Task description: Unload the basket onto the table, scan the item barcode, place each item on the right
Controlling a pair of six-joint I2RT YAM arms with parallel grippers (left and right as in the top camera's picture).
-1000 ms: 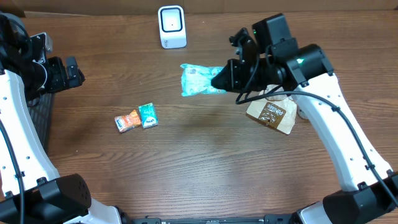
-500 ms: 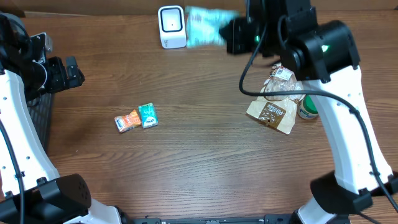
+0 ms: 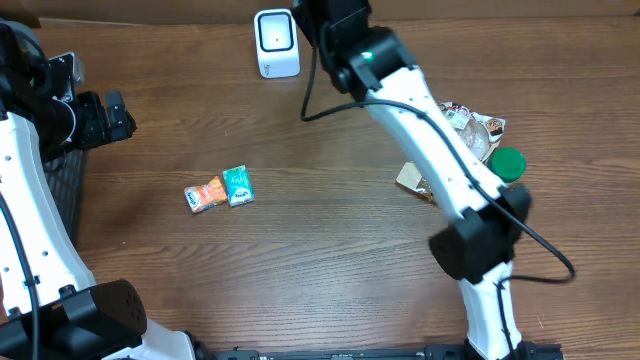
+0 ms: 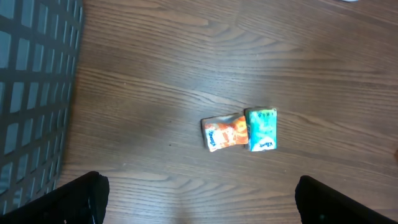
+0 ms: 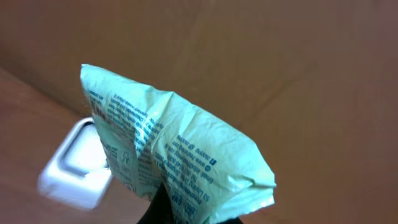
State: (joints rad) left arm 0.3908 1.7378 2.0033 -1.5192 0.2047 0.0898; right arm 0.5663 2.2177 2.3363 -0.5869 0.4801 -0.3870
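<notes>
The right end effector (image 5: 186,214) is clamped on a green packet (image 5: 174,149), with the scanner (image 5: 74,168) at lower left. The left end effector (image 4: 199,200) stands wide.

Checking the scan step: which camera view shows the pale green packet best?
The right wrist view: the pale green packet sits large and central, its blue print visible, with the white scanner blurred behind it. Overhead, none of it shows past the right arm. The left wrist view misses it too.
</notes>
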